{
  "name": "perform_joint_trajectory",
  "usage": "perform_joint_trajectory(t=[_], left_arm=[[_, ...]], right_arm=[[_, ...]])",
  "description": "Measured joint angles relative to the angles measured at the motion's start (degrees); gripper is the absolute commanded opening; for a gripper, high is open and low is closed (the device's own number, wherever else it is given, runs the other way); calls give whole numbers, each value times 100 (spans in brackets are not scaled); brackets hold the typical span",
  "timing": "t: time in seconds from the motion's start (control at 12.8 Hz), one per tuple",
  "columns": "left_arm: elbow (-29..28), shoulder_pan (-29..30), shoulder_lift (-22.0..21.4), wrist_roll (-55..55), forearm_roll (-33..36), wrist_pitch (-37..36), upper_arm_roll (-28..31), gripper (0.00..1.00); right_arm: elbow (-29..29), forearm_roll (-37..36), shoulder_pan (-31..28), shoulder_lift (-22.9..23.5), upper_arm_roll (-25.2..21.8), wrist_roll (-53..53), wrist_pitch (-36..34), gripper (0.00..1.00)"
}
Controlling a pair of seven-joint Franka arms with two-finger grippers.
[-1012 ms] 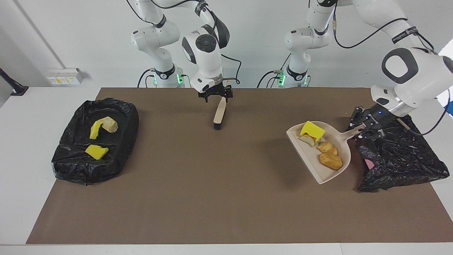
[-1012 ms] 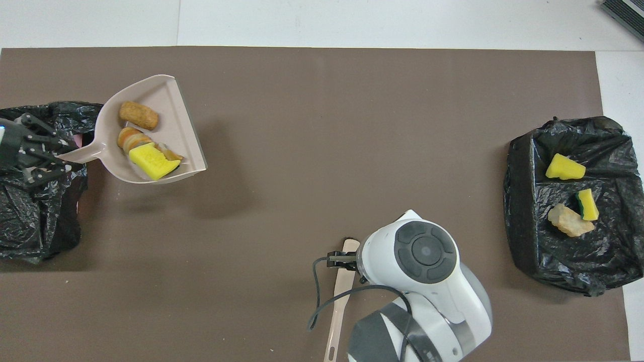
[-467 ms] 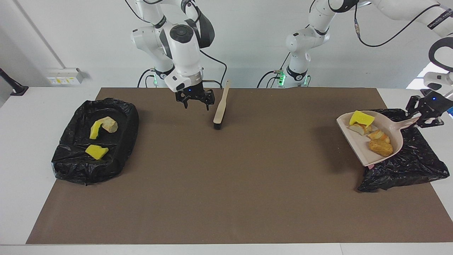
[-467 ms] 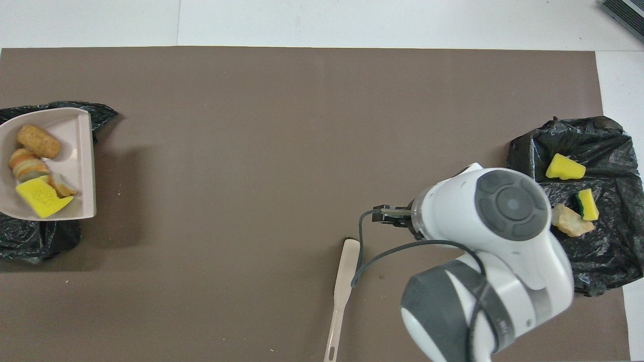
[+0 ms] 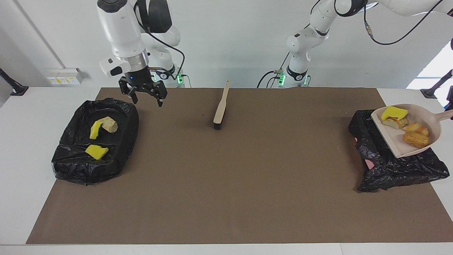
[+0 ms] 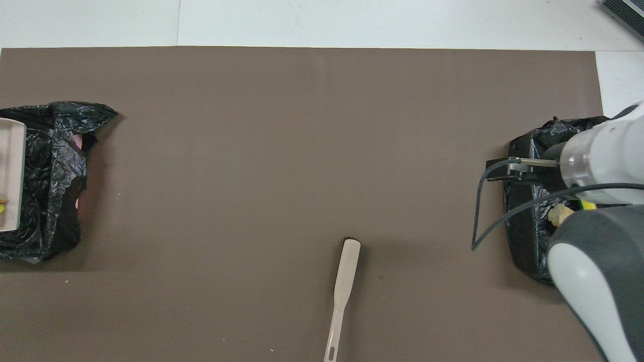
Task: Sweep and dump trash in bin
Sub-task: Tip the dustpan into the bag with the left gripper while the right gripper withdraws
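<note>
Dustpan [image 5: 412, 131] with four trash scraps [image 5: 414, 139], raised over black bin [image 5: 396, 166] at left arm's end; left gripper out of view, shut. Right gripper [image 5: 143, 92] wide, empty, beside other bin [image 5: 70, 163]. Brush [image 5: 220, 109] lying mid-table.

We see four scraps of trash in the raised beige dustpan [image 5: 399, 148]: a yellow sponge chunk [image 5: 394, 113], a pale lump [image 5: 392, 123] and two orange-brown bread-like pieces [image 5: 416, 134]. Three more scraps [image 5: 101, 128] lie in a black-lined bin [image 5: 116, 156], below the right gripper's [image 5: 145, 100] spread fingers.
</note>
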Motion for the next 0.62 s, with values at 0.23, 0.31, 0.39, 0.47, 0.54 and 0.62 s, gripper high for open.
perform_joint_trajectory(t=[0.23,0.31,0.39,0.47,0.54,0.62], left_arm=[[-60,-131,14,-541,1159,343,-40,0],[-178,-208,-18,-740,1506,391,-48,0],[-395,-313,-95,-1054,1887,506,-60,0],[-750,-470,-252,-1560,2403,655,-68,0],[-1091,-645,-433,-2012,2901,733,-80,0],[-1329,-820,-591,-2291,3289,740,-87,0]], right_arm=[[577,-4,-10,-11,-584,-807,-675,100],[786,-1,-10,-17,-684,-881,-884,100],[912,0,-10,-24,-724,-885,-1023,100],[955,0,-2,-33,-720,-885,-1068,100],[956,0,4,-31,-695,-885,-1078,100],[955,0,15,-31,-676,-885,-1103,100]])
